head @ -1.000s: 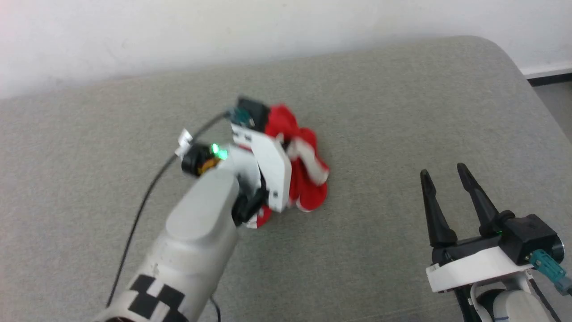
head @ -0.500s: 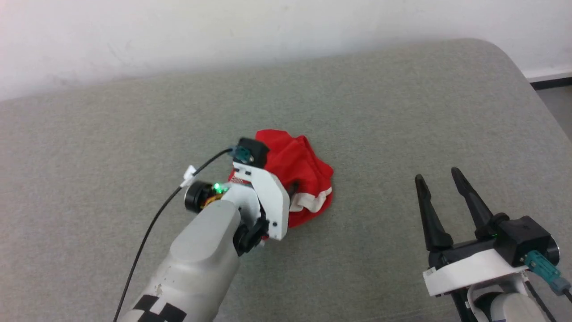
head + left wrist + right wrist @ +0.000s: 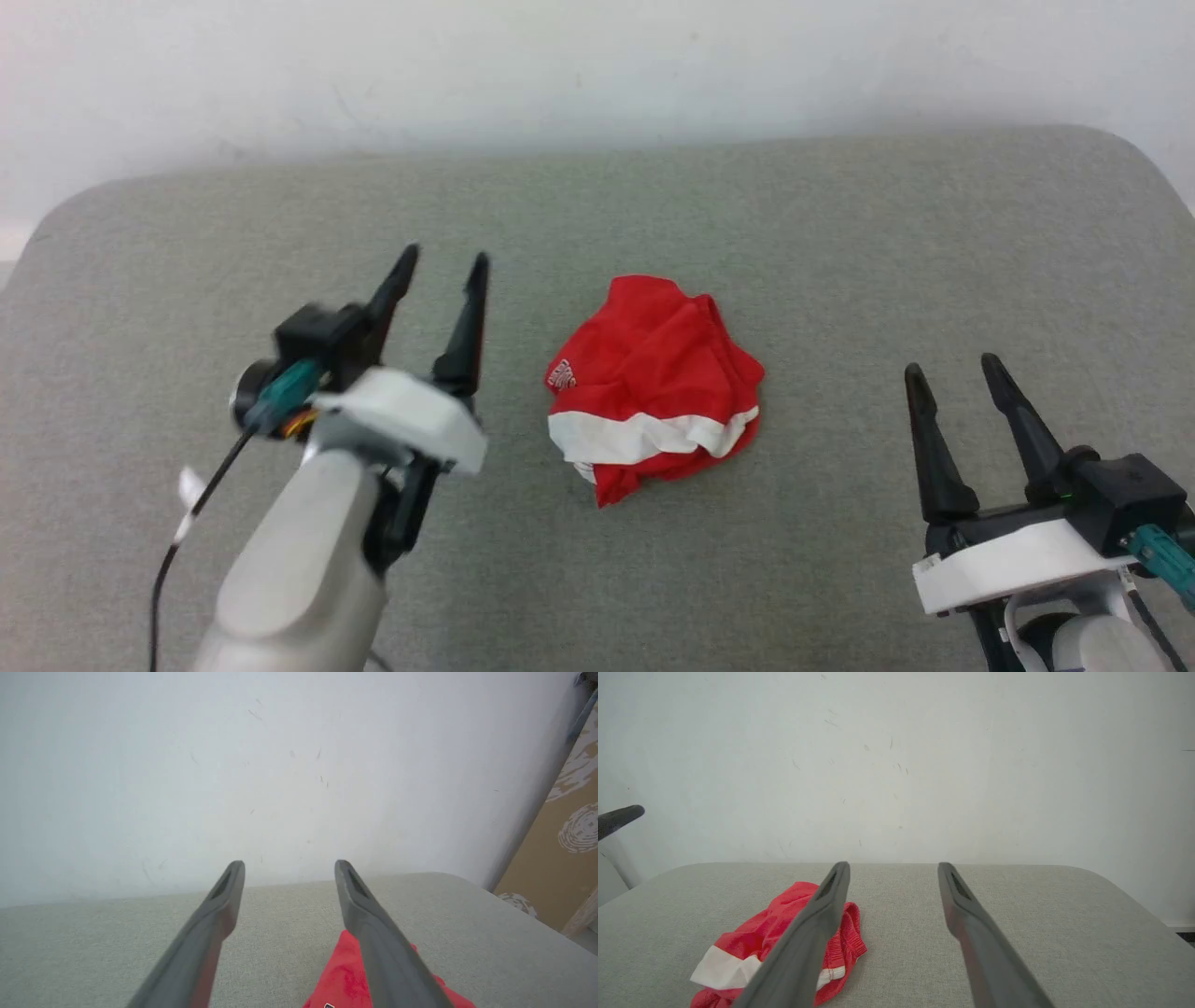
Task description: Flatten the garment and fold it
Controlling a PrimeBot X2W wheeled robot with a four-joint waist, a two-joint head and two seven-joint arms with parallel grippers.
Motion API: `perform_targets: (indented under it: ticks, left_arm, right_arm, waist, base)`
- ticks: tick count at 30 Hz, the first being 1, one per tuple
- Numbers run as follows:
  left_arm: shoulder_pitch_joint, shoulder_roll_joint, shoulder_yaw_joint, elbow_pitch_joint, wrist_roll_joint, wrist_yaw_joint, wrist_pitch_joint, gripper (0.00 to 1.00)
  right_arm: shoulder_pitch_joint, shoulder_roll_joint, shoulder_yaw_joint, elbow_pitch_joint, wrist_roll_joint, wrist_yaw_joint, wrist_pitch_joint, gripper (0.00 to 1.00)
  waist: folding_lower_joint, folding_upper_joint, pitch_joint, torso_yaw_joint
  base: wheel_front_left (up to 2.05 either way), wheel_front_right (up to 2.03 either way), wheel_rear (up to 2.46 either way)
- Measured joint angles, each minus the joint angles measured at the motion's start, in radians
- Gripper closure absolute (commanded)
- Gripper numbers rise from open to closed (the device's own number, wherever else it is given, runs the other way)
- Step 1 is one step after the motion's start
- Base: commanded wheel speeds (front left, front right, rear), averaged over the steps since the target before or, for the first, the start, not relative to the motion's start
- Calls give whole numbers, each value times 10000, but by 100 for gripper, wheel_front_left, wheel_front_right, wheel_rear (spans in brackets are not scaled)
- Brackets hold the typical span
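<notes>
Wall: I see plain white behind the work area, with a few faint scuffs in both wrist views.
Padded surface: grey woven fabric with rounded far corners, running across my head view.
Brown panel: at the right edge of my left wrist view, printed with pale ring patterns.
Left forearm: pale grey, rising from the lower left, with a black cable hanging off its outer side.
Garment: a crumpled red heap lying on the padded surface near the middle, between my two grippers and touching neither.
Left gripper: fingers spread wide with nothing between them, raised just to the left of the garment.
Right gripper: fingers spread wide and empty, well apart from the garment at the lower right.
White band: it crosses the near side of the heap, wrinkled.
Print: a small white mark at the heap's left edge, too small for me to read.
</notes>
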Motion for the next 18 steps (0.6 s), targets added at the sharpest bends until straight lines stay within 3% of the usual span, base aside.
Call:
perform_targets:
  ticks: [4,11,18]
  left_arm:
    - [1633,142,1072,-1643,533,119,-6,0]
    - [3834,-56,2247,-2926,1179,98,-6,0]
    - [4479,-539,2853,-3534,1714,-217,-6,0]
  right_arm:
    - [2,0,-148,165,84,0,-19,0]
    - [9,0,-336,794,272,0,140,0]
    - [-846,-4,-244,2378,915,-8,1639,0]
  waist:
    - [0,0,-90,268]
    - [-1,0,-268,719]
    - [0,0,-200,1174]
  base:
    - [0,0,0]
    - [0,0,0]
    - [0,0,0]
